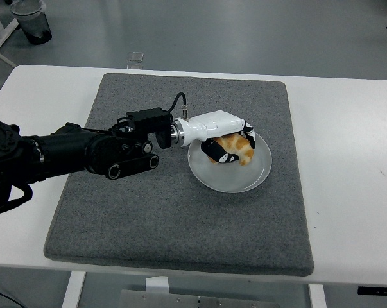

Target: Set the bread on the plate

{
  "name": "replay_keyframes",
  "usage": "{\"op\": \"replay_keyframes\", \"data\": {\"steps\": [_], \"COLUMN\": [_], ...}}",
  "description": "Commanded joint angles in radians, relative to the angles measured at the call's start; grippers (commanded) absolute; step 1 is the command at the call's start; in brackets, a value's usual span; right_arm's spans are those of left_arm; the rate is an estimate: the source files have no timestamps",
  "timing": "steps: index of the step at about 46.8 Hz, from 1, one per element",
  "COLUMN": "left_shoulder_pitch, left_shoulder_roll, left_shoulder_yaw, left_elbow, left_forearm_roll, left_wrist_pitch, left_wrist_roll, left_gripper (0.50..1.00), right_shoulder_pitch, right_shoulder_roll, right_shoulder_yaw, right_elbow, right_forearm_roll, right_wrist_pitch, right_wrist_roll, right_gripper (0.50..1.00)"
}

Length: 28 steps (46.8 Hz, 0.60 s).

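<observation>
A golden-brown piece of bread [240, 148] rests at the far part of the white plate [244, 176], which lies on the grey mat. My left hand [228, 142], white-backed with black fingers, comes in from the left and is curled around the bread. Its fingers wrap the bread's near and far sides and hide much of it. The right arm does not show.
The grey mat [148, 205] covers most of the white table [353, 192]. On the floor beyond the table stand a dark bin [31, 20] at the top left and a small clear container [135, 59].
</observation>
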Motion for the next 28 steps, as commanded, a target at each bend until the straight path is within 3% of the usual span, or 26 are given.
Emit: {"op": "replay_keyframes", "data": {"steps": [1,22,28], "left_shoulder_pitch": [0.001,0.028,0.042], "left_shoulder_roll": [0.0,0.002,0.003], "left_shoulder_yaw": [0.0,-0.003,-0.005], "left_elbow": [0.0,0.0,-0.002], "left_forearm_roll": [0.0,-0.005,-0.006], "left_wrist_pitch": [0.0,0.015,0.024], "left_wrist_roll": [0.0,0.002,0.002], "left_gripper": [0.5,0.505,0.658], "right_shoulder_pitch": [0.0,0.0,0.0], "right_shoulder_roll": [0.0,0.0,0.0], "right_shoulder_yaw": [0.0,-0.001,-0.001], "right_elbow": [0.0,0.0,0.0], "right_forearm_roll": [0.0,0.0,0.0], "right_wrist_pitch": [0.0,0.0,0.0], "right_wrist_roll": [0.0,0.0,0.0], "right_gripper": [0.932,0.93,0.93]}}
